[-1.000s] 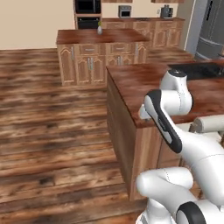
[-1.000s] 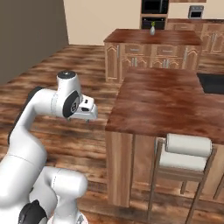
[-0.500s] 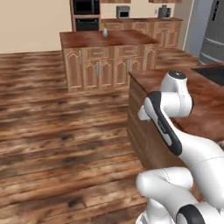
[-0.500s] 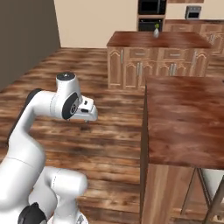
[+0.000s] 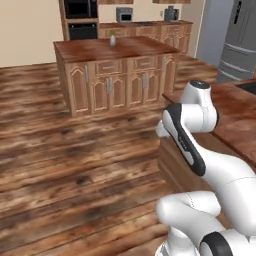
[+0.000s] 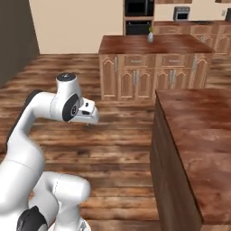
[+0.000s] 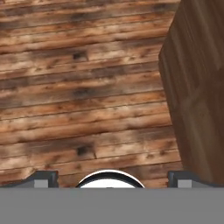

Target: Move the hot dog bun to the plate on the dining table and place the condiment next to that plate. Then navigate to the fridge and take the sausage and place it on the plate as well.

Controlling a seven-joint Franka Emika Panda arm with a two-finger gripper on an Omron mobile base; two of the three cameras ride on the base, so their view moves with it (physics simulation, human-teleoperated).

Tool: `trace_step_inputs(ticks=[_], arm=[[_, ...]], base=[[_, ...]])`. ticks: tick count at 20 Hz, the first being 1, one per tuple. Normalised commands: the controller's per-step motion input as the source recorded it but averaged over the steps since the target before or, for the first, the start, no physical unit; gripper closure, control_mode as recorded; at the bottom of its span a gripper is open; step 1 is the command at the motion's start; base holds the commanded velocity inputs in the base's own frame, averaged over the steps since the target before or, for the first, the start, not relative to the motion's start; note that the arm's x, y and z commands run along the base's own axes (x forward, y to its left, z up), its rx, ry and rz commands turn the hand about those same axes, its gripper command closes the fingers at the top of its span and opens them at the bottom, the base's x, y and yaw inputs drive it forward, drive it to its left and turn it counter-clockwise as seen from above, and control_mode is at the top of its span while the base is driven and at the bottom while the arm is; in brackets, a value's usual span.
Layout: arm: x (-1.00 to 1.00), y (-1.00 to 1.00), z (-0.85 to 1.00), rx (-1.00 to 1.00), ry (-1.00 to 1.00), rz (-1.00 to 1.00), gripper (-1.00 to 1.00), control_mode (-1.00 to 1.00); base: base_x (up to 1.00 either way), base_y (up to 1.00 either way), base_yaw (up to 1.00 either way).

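Note:
My gripper points down at the plank floor, open, with nothing between its dark fingertips. In the right base view the gripper hangs folded close to the arm, left of the dining table's near end. The dining table has a dark reddish-brown top and also runs along the right edge of the left base view; its end panel rises on the right of the hand view. The grey fridge stands far back on the right. The hot dog bun, plate, condiment and sausage are out of view.
A cabinet-fronted island with a small vase stands ahead across open wooden floor. Behind it are a wall oven and counters with appliances. A corner of the black sink is set into the dining table.
The whole scene has shifted: the base has moved, so the dining table slides to the right in both base views and the island comes nearer. The arm keeps its folded pose, gripper still open.

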Motion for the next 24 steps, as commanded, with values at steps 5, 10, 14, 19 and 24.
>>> trace_step_inputs(ticks=[5, 10, 14, 19, 24], arm=[[0.00, 0.00, 0.00, 0.00, 0.00, 0.00, -1.00, 1.00], [0.00, 0.00, 0.00, 0.00, 0.00, 0.00, -1.00, 1.00], [0.00, 0.00, 0.00, 0.00, 0.00, 0.00, -1.00, 1.00], [0.00, 0.00, 0.00, 0.00, 0.00, 0.00, -1.00, 1.00], [0.00, 0.00, 0.00, 0.00, 0.00, 0.00, -1.00, 1.00]], base=[[1.00, 0.55, -0.37], [1.00, 0.67, -0.38], [1.00, 0.80, -0.38], [1.00, 0.88, -0.39], [1.00, 0.76, -0.41]])
